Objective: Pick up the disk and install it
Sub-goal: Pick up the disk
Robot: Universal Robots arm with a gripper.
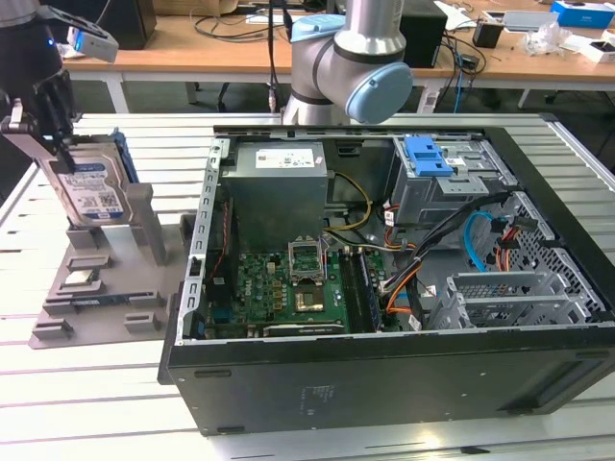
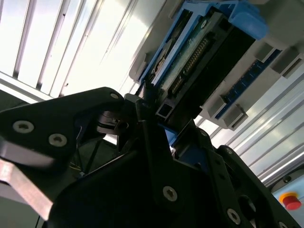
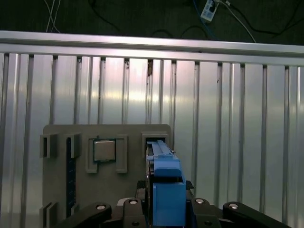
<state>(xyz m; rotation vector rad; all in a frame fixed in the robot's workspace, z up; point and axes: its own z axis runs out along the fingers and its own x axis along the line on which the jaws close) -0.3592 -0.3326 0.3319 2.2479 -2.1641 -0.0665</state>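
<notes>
The disk [image 1: 94, 192] is a silver drive with a white-and-blue label in a blue bracket. It stands on edge at the grey holder [image 1: 96, 307], at the exterior view's left. My gripper [image 1: 60, 134] comes down on its upper end, shut on it. In the first wrist view the disk's blue bracket [image 3: 166, 175] sits between the black fingers of the gripper [image 3: 166, 209]. In the second wrist view the gripper [image 2: 152, 114] clamps the end of the disk [image 2: 199, 61], whose connector row shows. I cannot tell whether the disk is lifted clear of its slot.
The open computer case [image 1: 384, 384] lies to the exterior view's right of the holder, with a grey power supply box [image 1: 279, 187], a motherboard and a drive bay with a blue latch [image 1: 430, 154]. A processor chip [image 3: 104, 151] rests in the holder [image 3: 57, 190]. The arm's base [image 1: 351, 58] stands behind the case.
</notes>
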